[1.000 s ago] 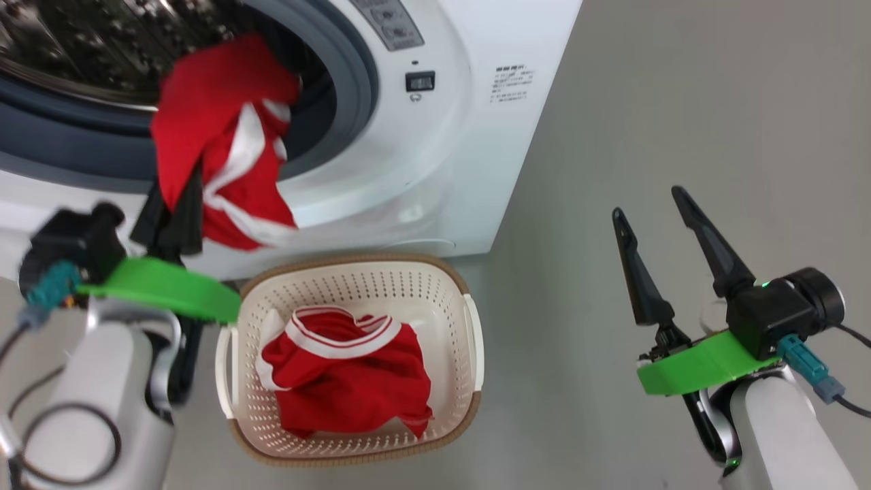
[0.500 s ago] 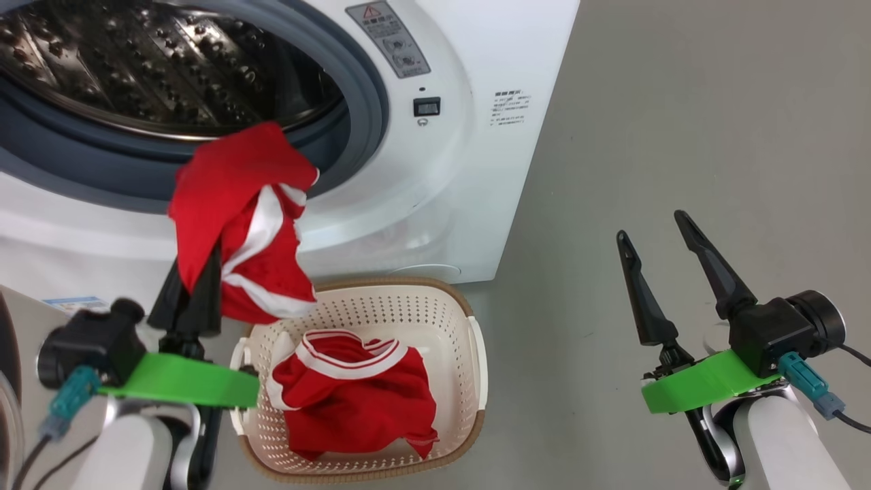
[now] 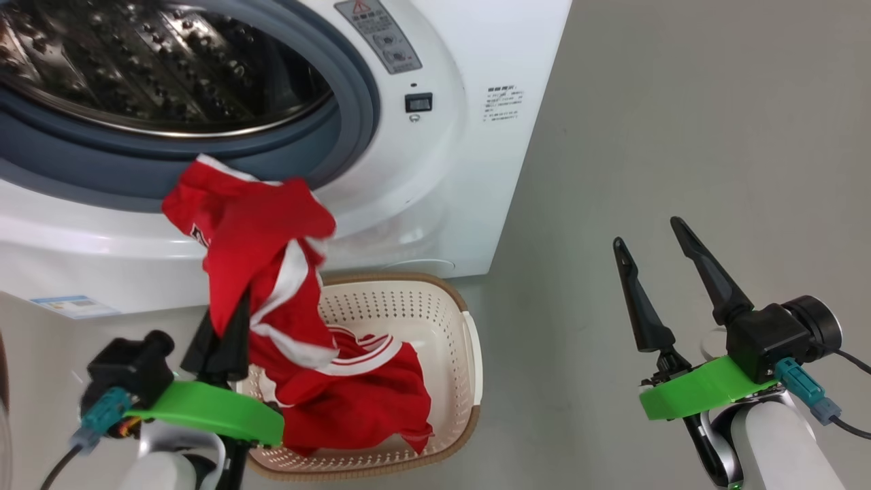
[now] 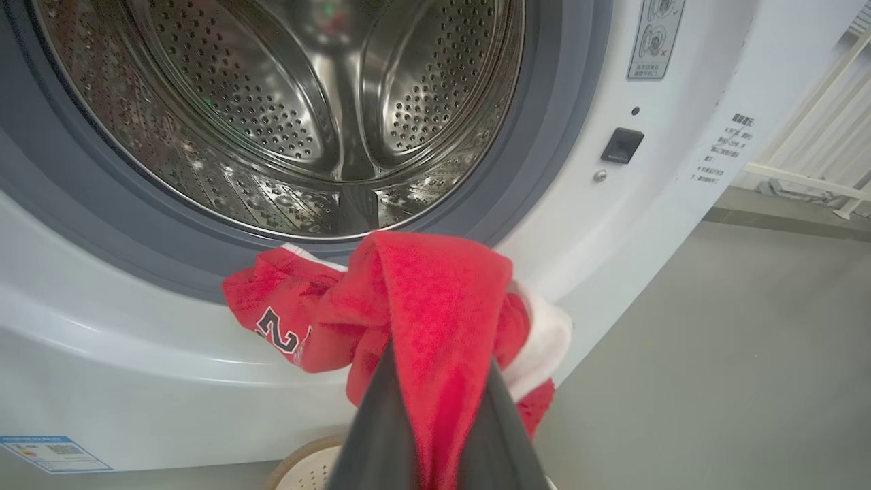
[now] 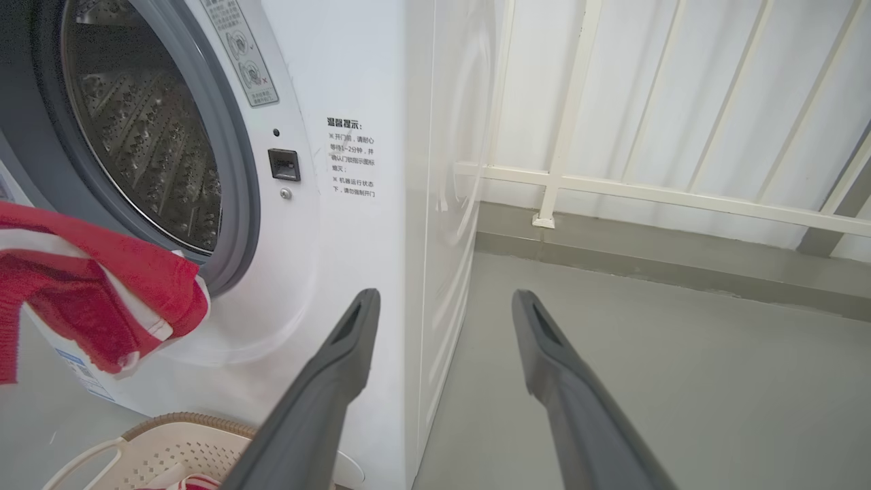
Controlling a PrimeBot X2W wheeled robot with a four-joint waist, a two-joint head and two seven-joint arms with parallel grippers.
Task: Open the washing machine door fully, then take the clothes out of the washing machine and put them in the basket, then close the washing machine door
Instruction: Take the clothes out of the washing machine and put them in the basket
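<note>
grip is noted first: the left claw (image 3: pixel 221 333) is clenched on a red jersey (image 3: pixel 258 231), with cloth bunched between the two dark fingers and draped over their tips. the jersey is hung clear of the drum (image 3: pixel 156 61), in front of the washer (image 3: pixel 449 170), and its lower folds are trailed toward four o'clock onto the basket (image 3: pixel 471 354). a second jersey (image 3: pixel 374 408) is already heaped inside. the right claw (image 3: pixel 646 231) is held released, fingers spread, well apart at three o'clock over bare floor (image 3: pixel 680 102).

the step in hand is judged to be the drop. it would be done well if the claw were carried toward four o'clock until the whole hanging bulk is over the basket, lowered, and only then let go. otherwise the upper folds at twelve o'clock may be left draped over the rim or the washer's front.

the jersey is soft, limp knit with white trim bands and dark numerals, and it folds wherever it is unsupported. the basket is stiff cream plastic, perforated, with a woven-look brown rim. the drum is studded, punched steel, ringed by a smooth grey seal (image 3: pixel 61 163).
</note>
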